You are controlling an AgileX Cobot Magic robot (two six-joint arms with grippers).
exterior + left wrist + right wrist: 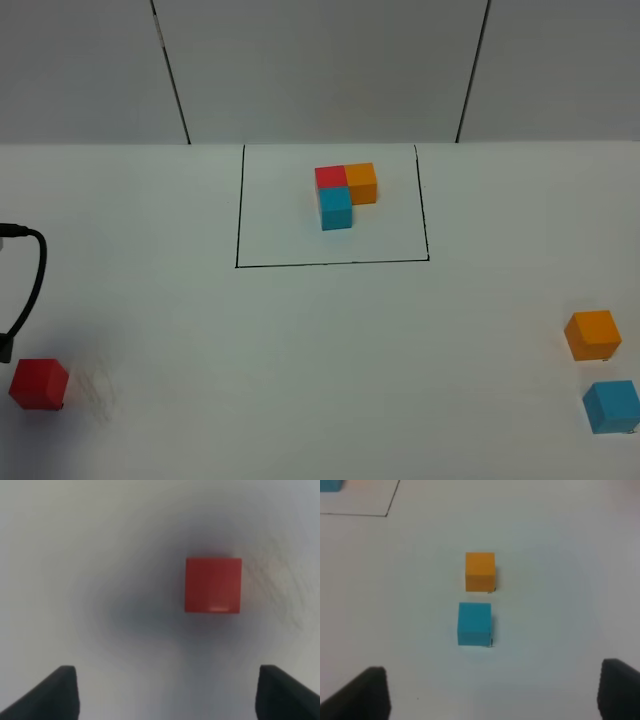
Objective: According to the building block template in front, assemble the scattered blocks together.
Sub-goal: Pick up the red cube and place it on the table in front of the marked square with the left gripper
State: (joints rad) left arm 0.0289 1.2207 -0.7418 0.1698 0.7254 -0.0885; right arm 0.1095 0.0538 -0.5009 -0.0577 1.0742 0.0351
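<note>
Jaws gaped empty, left gripper near the matte red cube at left, right gripper near orange cube and blue cube at right, while the template, a tight L, pointed its blue leg nearward.

- A marked rectangle lies at the far middle of the table.
- Inside it, toward the back, sits the template: two cubes side by side, with a third touching the front of the left one.
- A lone cube lies at the front left, with a cable behind it.
- At the far right, the farther cube sits just behind the nearer cube, not touching it.
</note>
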